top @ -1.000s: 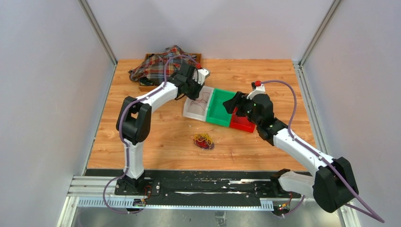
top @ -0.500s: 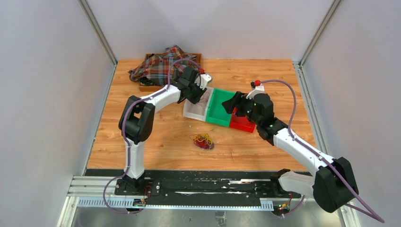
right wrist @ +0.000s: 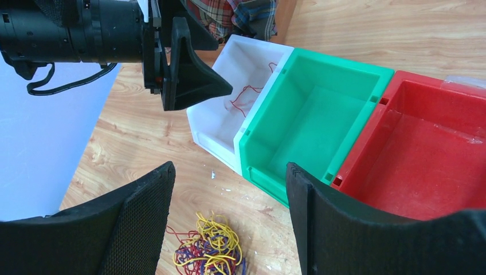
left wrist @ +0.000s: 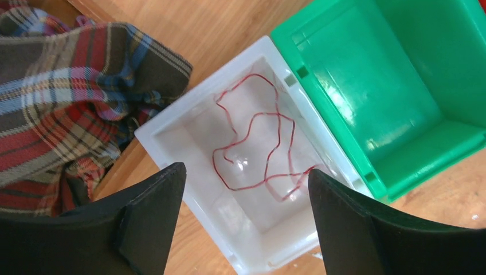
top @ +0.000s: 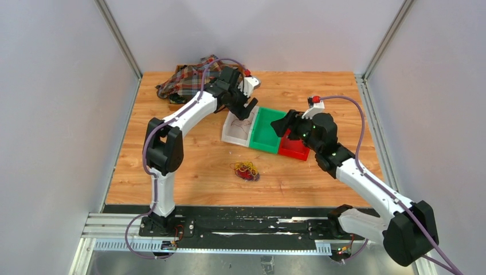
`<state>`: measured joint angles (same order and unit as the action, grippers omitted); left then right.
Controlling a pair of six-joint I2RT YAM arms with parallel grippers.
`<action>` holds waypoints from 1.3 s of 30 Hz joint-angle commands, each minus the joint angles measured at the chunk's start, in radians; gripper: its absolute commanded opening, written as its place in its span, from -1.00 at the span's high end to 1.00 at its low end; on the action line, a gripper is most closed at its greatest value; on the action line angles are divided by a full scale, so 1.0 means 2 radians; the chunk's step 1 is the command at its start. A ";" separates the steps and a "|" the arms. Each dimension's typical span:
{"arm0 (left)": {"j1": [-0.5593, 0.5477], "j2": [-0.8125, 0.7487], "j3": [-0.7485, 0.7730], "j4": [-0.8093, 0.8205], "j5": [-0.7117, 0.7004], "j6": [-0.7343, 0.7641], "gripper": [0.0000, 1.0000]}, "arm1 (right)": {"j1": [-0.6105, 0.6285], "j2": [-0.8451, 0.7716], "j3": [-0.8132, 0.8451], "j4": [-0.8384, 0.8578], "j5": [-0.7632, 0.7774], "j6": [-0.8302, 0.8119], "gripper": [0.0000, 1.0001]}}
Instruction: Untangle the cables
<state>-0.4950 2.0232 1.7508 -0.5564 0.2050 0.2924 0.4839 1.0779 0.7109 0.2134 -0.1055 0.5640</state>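
Observation:
The cables (top: 245, 171) lie as a fist-sized tangle of yellow, red and blue-purple loops on the wooden table, seen low between my right fingers in the right wrist view (right wrist: 211, 252). One thin red cable (left wrist: 258, 143) lies loose in the white bin (left wrist: 203, 86). My left gripper (left wrist: 245, 169) hangs open just above that bin (top: 232, 134), with nothing between its fingers. My right gripper (right wrist: 230, 166) is open and empty too, hovering over the green and red bins (top: 283, 127), above and beyond the tangle.
A green bin (top: 263, 130) and a red bin (top: 293, 150) stand in a row to the right of the white one; both look empty. A plaid cloth (top: 186, 80) is heaped over a wooden tray (top: 175, 105) at the back left.
My left gripper has opened and lifted back over the white bin; the red cable now lies free inside it. The right arm has barely shifted.

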 commanded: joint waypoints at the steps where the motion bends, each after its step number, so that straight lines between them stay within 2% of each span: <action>1: -0.003 -0.032 0.005 -0.042 0.017 0.001 -0.70 | -0.010 -0.011 0.020 -0.014 -0.004 -0.012 -0.41; 5: -0.003 -0.046 -0.002 -0.052 0.005 -0.003 -0.87 | -0.010 -0.015 0.017 -0.016 -0.004 -0.010 -0.41; 10: -0.003 -0.073 -0.028 -0.066 0.005 0.005 -0.87 | -0.010 -0.016 0.012 -0.019 -0.005 -0.008 -0.40; 15: -0.003 -0.119 -0.067 -0.115 0.069 0.022 -0.86 | -0.009 -0.015 0.005 -0.026 -0.013 -0.011 -0.39; 19: -0.007 -0.173 -0.159 -0.116 0.141 0.023 -0.71 | -0.006 -0.014 -0.010 -0.030 -0.018 -0.012 -0.38; 25: -0.021 -0.204 -0.252 -0.116 0.198 0.050 -0.39 | -0.006 -0.014 -0.024 -0.031 -0.025 -0.011 -0.36; 30: -0.022 -0.188 -0.270 -0.116 0.234 0.062 -0.43 | -0.005 -0.011 -0.024 -0.034 -0.042 -0.020 -0.35; 33: -0.023 -0.177 -0.276 -0.106 0.230 0.078 -0.45 | -0.004 -0.010 -0.022 -0.035 -0.050 -0.024 -0.35; 39: -0.025 -0.154 -0.280 -0.081 0.201 0.089 -0.29 | 0.000 -0.003 -0.021 -0.035 -0.057 -0.026 -0.35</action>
<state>-0.5346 1.6836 1.2095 -0.7650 0.6201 0.4324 0.4843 1.0657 0.6682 0.1493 -0.1913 0.5304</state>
